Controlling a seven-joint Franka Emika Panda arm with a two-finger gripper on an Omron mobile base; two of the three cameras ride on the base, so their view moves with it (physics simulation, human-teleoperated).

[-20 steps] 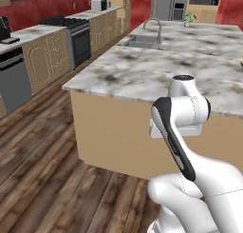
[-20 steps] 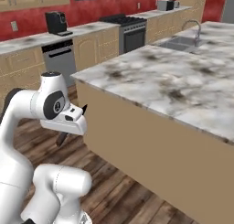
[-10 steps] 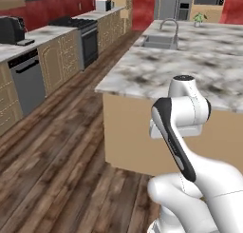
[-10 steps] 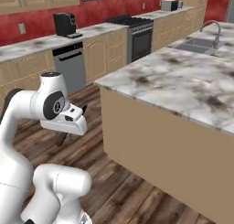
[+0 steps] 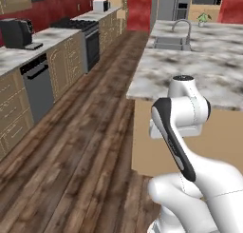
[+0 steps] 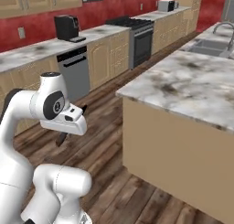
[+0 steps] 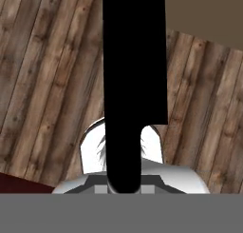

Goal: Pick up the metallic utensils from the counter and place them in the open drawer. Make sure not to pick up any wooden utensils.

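Shifted rightward since earlier frame: marble-topped table (image 5: 204,70). Tool (image 6: 73,122) closed on slim black-handled knife (image 7: 134,84), above wooden floor (image 7: 42,84).

The light is even and quite bright, with no clear source. The counter (image 5: 199,70) gives no visible shadow on the wooden floor (image 5: 80,146). There is no glare. All pictures look a little soft and pixelated, without edge distortion.
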